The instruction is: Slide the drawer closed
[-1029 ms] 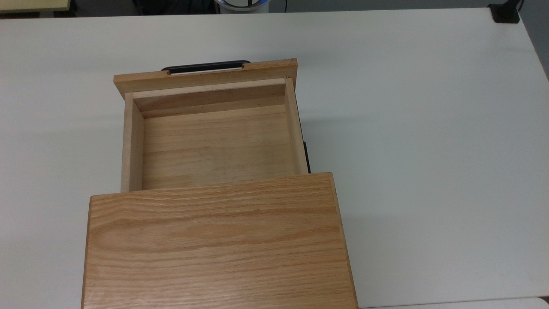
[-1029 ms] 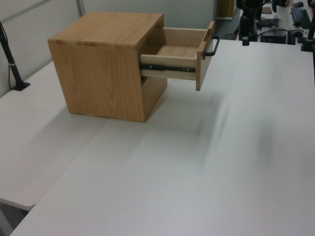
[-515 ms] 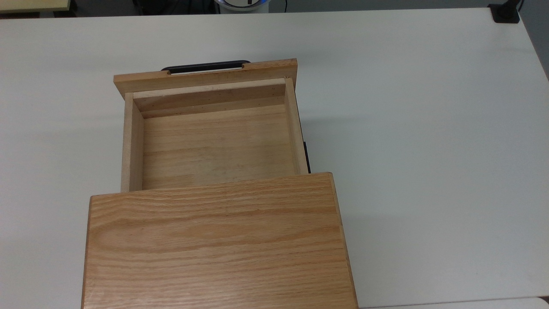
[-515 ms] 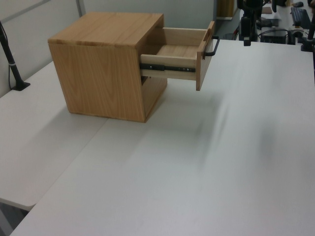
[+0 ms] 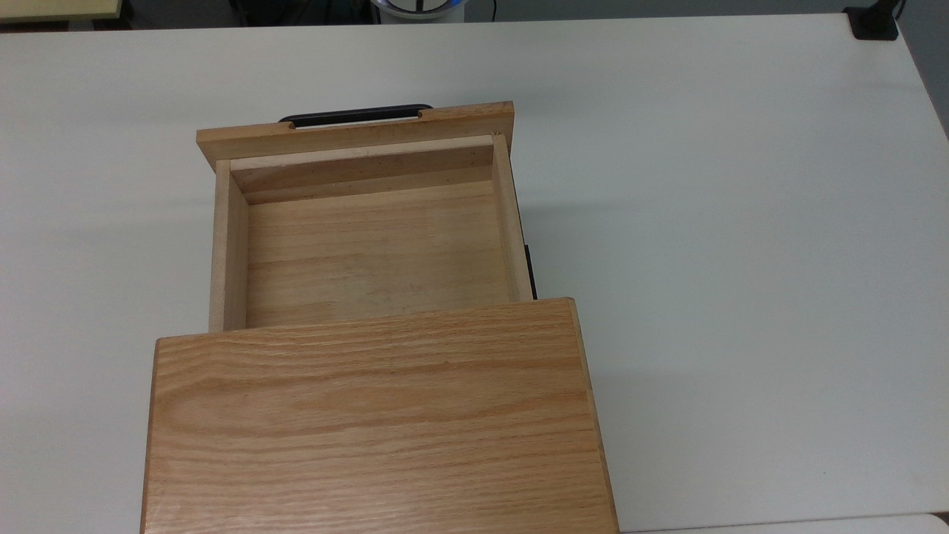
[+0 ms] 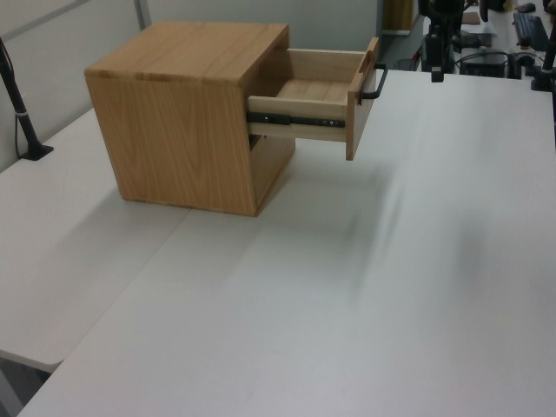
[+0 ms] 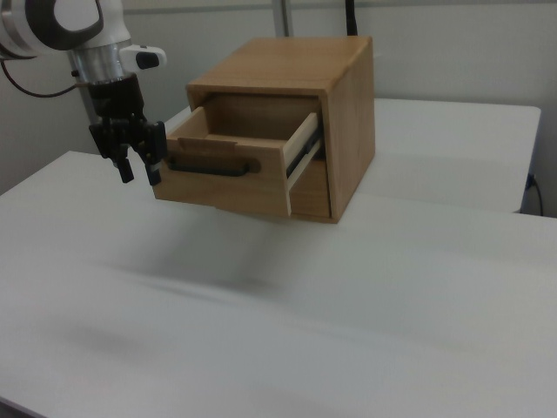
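A: Arm pose, right view? 
B: White Franka arm segment with a grey joint cap at the right view's upper left; silver wrist flange below it, pointing straight down.

A: End effector? 
B: Black two-finger gripper (image 7: 139, 172) hangs vertically from the flange. Two dark fingers (image 7: 127, 169) point downward with a narrow gap between them, parted, nothing between them.

A: Left view? 
B: Dark gripper body (image 6: 438, 61) hangs at the left view's top right edge, tips downward; finger state unreadable there.
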